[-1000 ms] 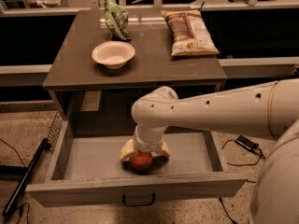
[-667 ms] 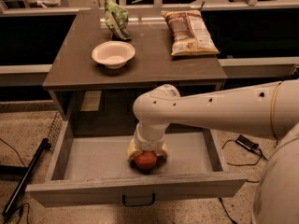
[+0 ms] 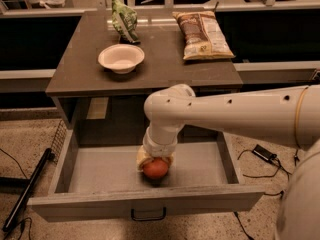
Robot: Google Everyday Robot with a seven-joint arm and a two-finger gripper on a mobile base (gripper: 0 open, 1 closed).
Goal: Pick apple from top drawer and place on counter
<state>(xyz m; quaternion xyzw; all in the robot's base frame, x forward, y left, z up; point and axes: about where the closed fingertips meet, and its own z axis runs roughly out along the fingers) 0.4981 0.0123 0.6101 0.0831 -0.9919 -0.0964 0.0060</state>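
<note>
Since a second ago the end effector point(image 3: 155, 163) and the apple point(image 3: 155, 169) have shifted together a little to the right and slightly up inside the top drawer point(image 3: 145, 203). That they moved as one suggests a grasp already made.

The end effector points straight down from the white, smooth-shelled arm point(image 3: 225, 114). Its pale yellowish fingers point(image 3: 142, 158) clench the apple from either side near its top. That hold suits a round, glossy fruit that would roll away if pushed from one side only.

Taking the white bowl point(image 3: 121, 58) as the landmark, the apple lies well in front of it, lower down and a little to its right, just above or on the drawer's flat grey floor. I cannot tell whether it has cleared that floor.

The drawer stands fully pulled out in front of and below the bowl, which leaves room for the arm to reach in from above. Its front is matt grey-brown wood with a small dark metal handle point(image 3: 148, 215).

The bowl sits on the bench point(image 3: 165, 74), a smooth, dark, faintly shiny top. A crinkled green packet point(image 3: 124, 20) lies just behind the bowl and a flat brown snack bag point(image 3: 202, 34) to its right. The bare bench in front of and to the right of the bowl looks the likeliest place to set the apple.
</note>
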